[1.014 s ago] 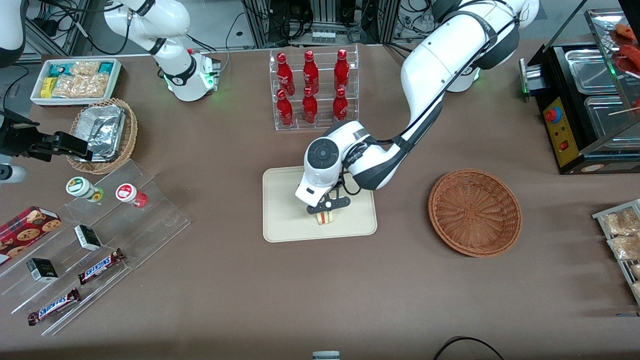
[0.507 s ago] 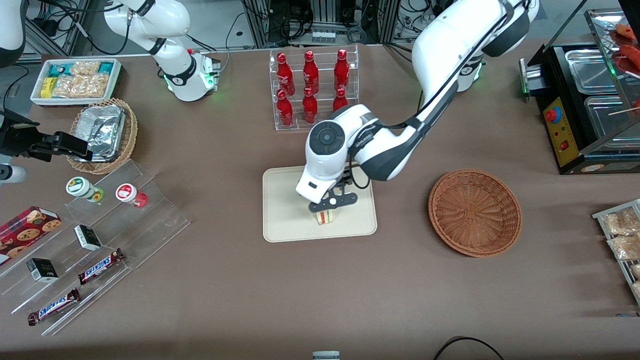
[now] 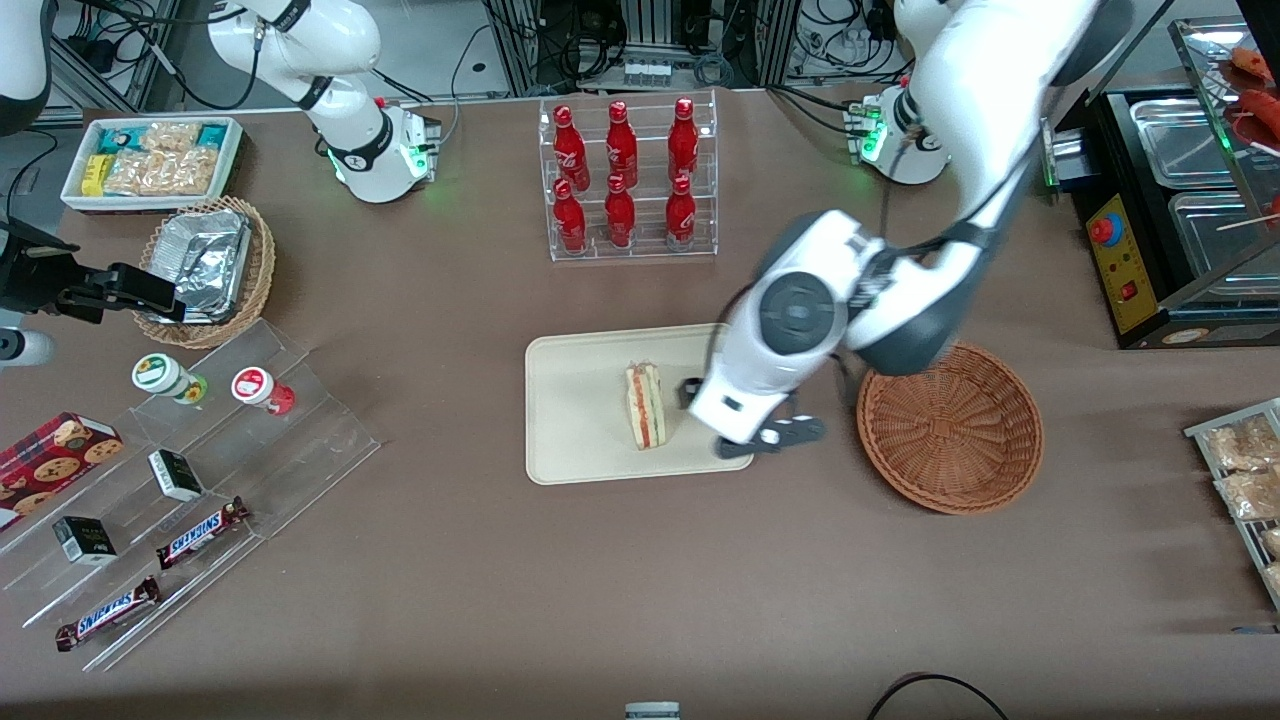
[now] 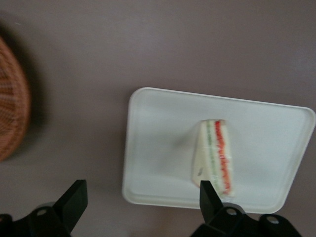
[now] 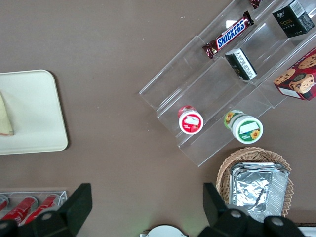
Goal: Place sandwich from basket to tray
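Front view
Sandwich: the small triangular wedge of pale bread with orange-red and green filling [image 3: 645, 405] lies on the flat cream-beige rectangular tray with rounded corners [image 3: 570, 420], near the tray's middle, nothing gripping it.
Gripper: the left arm's black two-finger gripper [image 3: 745, 420] hangs over the tray's edge at about three o'clock from the sandwich, apart from it, between the sandwich and the basket.
Basket: the round reddish-brown woven wicker basket [image 3: 950, 425] sits farther out at three o'clock, toward the working arm's end of the table, and holds nothing.
Rack: a clear acrylic rack of red bottles [image 3: 628, 180] stands at twelve o'clock from the tray.

Left wrist view
Jaws: spread wide, holding nothing; both black fingertips [image 4: 210, 195] show with a broad gap, the tray and table visible between them.
Sandwich: it rests on a narrow side, cut edge showing red and green stripes, wholly inside the tray's low rim.

Right wrist view
Tray: one rounded end shows, with a corner of the sandwich on it; a stepped clear display of snacks and cups [image 5: 232, 89] lies well apart.

Risk
Judgement: the placement looks done. A low sideways sweep of the arm could clip the tray's rim and slide it, or catch the wicker basket just beside the wrist.
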`<control>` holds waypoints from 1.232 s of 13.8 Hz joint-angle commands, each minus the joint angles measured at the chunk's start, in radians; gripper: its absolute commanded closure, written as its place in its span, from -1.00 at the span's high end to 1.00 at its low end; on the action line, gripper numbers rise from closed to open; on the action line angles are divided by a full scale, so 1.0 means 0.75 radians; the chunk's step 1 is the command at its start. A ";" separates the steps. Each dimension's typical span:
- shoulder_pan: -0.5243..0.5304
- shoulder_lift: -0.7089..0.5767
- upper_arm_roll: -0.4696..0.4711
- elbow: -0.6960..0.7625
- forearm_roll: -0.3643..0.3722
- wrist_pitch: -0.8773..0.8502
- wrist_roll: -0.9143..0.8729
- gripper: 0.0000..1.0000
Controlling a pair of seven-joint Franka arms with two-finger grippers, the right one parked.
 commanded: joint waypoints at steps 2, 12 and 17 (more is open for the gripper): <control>0.122 -0.127 -0.002 -0.061 -0.042 -0.113 0.222 1.00; 0.268 -0.434 0.130 -0.347 -0.113 -0.127 0.555 1.00; 0.266 -0.608 0.284 -0.404 -0.150 -0.321 0.825 1.00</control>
